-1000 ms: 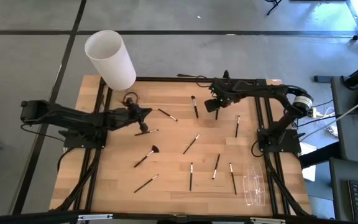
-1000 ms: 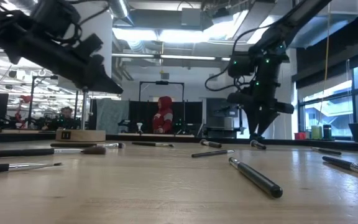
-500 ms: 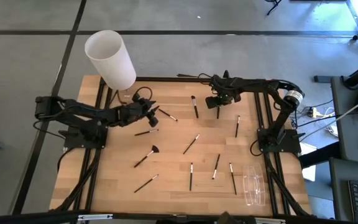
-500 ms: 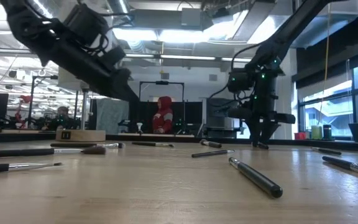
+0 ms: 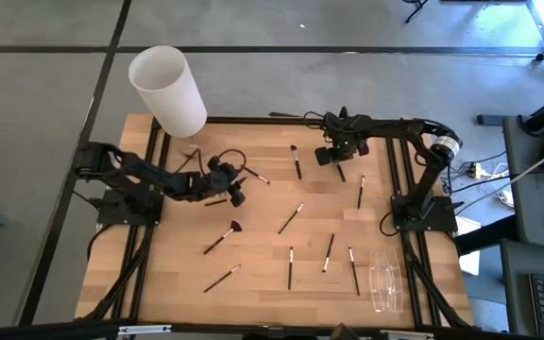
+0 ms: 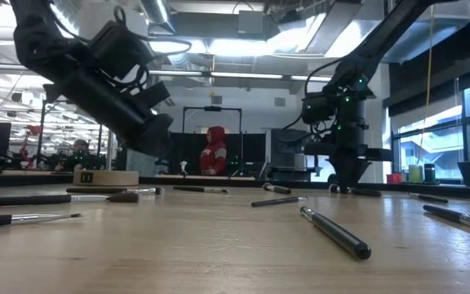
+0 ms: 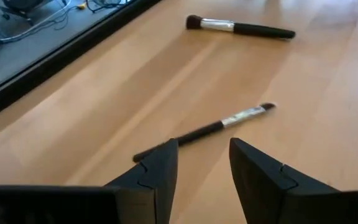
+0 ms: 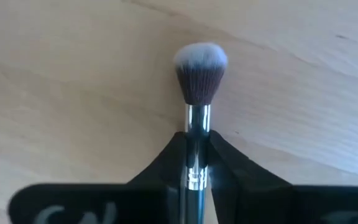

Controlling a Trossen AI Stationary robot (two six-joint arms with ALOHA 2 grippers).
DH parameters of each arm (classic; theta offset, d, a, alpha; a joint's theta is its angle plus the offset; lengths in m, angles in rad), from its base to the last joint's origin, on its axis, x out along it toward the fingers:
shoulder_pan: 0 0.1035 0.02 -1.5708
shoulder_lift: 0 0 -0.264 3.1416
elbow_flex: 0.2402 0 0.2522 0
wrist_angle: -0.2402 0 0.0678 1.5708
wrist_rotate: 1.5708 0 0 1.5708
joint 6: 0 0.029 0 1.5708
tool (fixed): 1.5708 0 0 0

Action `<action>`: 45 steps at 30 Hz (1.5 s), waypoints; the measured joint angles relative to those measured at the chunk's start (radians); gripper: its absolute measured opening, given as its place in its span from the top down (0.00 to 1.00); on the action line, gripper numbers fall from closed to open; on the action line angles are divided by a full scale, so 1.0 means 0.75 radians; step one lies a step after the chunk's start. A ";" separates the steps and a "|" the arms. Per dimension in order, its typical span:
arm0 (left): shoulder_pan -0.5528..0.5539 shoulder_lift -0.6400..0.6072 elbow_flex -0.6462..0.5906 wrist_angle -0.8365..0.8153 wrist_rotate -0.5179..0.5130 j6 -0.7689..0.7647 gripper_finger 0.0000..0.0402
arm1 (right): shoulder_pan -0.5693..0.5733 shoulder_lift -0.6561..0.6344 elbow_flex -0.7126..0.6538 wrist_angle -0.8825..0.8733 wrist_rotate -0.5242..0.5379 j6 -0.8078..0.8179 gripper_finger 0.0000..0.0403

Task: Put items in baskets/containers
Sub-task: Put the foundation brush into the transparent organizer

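Observation:
Thin black-handled makeup brushes lie scattered flat on the wooden table (image 5: 187,283), among them a fan-headed one (image 5: 223,236). The transparent holder (image 5: 385,280) stands at the near right. My left gripper (image 7: 201,158) hangs open, low over the table's left middle. A silver-ferruled brush (image 7: 216,127) lies just ahead of its fingers, untouched, its handle end near one fingertip. My right gripper (image 5: 334,156) is down at the far right, shut on a fluffy-headed brush (image 8: 201,71). My right gripper pinches the fluffy-headed brush between its two fingers at the silver ferrule (image 8: 197,134), just behind the head. The fingers come from above, pointing down, and lie across the brush. The brush's handle (image 6: 365,193) shows level at the table top.
A tall white cylinder (image 5: 168,90) stands at the table's far left corner. A dark-headed brush (image 5: 296,161) lies between the two grippers. More brushes lie toward the near edge (image 5: 290,267) and right (image 5: 361,191). Black frame rails run along the table's sides.
My left arm has stretched farther toward the table's middle, and its gripper has turned and sunk lower over the wood. My right gripper has come down from above the table onto the fluffy-headed brush.

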 joint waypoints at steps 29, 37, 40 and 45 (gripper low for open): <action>-0.410 0.001 -0.001 -0.140 -0.566 -0.075 0.65 | 1.190 -1.393 -0.463 0.019 0.565 0.271 0.87; -0.372 0.000 -0.001 -0.046 -0.720 -0.009 0.65 | 1.668 -1.469 -0.466 -0.142 0.721 0.454 0.87; -0.348 0.000 -0.001 0.004 -0.699 -0.018 0.65 | 1.816 -1.438 -0.466 -0.203 0.764 0.583 0.87; -0.328 0.000 -0.001 0.012 -0.672 -0.151 0.65 | 2.031 -1.369 -0.441 -0.238 0.783 0.756 0.87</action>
